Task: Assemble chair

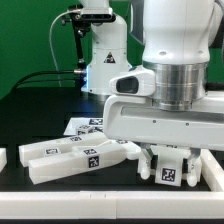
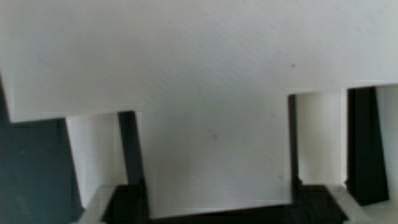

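We have barely begun: the chair parts (image 1: 70, 155) lie loose, unjoined, along the desk's (image 1: 100, 205) near edge. Our fingers (image 2: 320, 208) straddle a white part (image 2: 214, 120) by the near right corner; whether they are clenched on it, we cannot tell.

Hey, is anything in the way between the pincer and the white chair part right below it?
Nothing visible does. The pincer is right at the part, which fills the wrist view. The other parts lie aside, toward the exterior view's left. Whether the part is clamped, I cannot tell.
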Robot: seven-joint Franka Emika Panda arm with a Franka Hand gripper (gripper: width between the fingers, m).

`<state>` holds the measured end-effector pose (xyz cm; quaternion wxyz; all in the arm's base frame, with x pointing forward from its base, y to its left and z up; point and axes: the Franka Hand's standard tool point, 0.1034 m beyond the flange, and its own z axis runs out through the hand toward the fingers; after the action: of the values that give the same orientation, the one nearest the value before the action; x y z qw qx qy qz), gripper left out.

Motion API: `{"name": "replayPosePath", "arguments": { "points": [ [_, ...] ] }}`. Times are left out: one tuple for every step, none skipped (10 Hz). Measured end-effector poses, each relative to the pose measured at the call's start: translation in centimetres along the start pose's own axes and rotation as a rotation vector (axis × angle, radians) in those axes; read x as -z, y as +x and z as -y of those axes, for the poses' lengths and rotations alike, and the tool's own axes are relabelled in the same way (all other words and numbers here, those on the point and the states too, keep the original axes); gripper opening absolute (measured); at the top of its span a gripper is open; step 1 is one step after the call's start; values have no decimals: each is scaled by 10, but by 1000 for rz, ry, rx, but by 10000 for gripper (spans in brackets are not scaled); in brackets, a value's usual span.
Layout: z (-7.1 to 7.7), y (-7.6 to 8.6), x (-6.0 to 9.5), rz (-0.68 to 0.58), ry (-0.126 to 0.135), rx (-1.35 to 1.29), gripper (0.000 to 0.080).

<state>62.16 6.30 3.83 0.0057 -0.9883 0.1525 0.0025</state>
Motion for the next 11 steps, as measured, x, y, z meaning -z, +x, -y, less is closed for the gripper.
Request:
{"name": "replayPosePath", "arguments": {
  "points": [
    [-1, -2, -2, 3, -1, -1, 363],
    [-3, -5, -4, 1, -2, 1, 363],
    [-8, -14, -8, 10, -7, -1, 363],
    [-13, -24, -12, 22, -12, -2, 363],
    [-16, -31, -14, 20, -13, -5, 363],
    [-19, -35, -14, 21, -14, -7, 363],
    [-20, -37, -14, 23, -14, -8, 363],
    [-21, -38, -13, 24, -15, -7, 363],
    [-20, -38, -11, 28, -15, -7, 363],
    [-20, -36, -8, 25, -14, -9, 363],
    [-20, -36, -10, 26, -14, -9, 363]
  ]
}}
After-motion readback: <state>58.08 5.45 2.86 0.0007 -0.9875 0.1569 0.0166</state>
